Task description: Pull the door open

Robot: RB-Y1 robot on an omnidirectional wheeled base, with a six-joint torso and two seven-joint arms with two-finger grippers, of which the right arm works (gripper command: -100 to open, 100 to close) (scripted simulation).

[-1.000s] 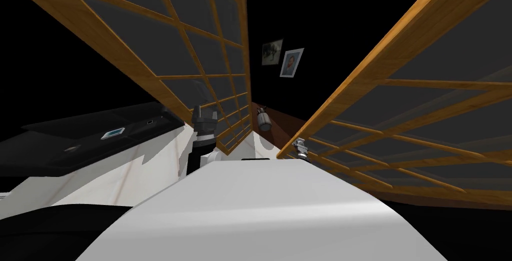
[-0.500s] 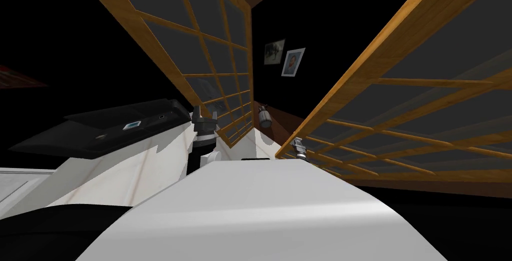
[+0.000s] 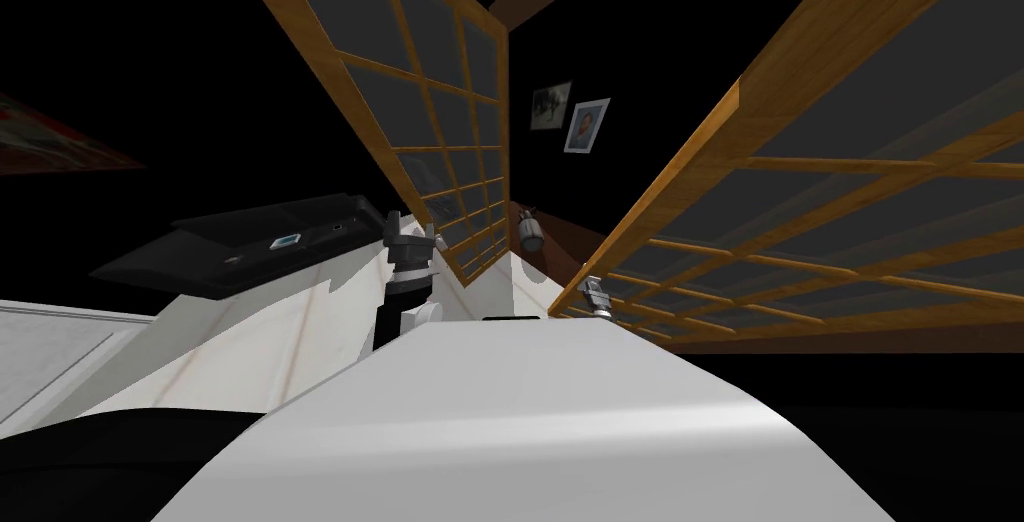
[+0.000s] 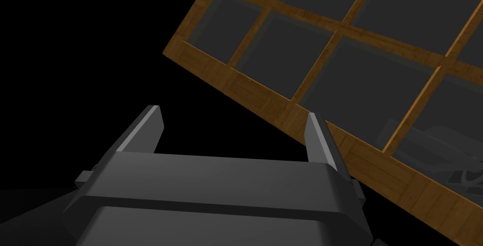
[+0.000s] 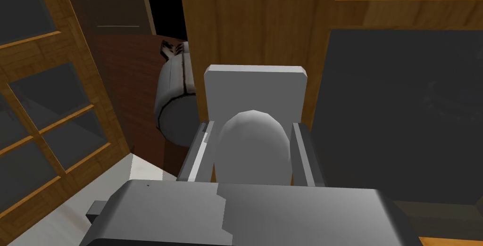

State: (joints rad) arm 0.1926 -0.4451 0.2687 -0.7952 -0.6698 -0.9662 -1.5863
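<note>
Right wrist view, right gripper (image 5: 251, 126) clamped on grey knob (image 5: 252, 146) of wooden door (image 5: 264, 21), left gripper (image 4: 233, 125) wide open, empty, near second paned door (image 4: 264, 92), head view adds two wall pictures (image 3: 570, 118).

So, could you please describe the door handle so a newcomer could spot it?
Find the wooden glazed door on my right. On its edge sits the handle, a grey rounded knob on a flat grey plate, clamped by the right gripper. The pale barrel beyond is off the door.
</note>
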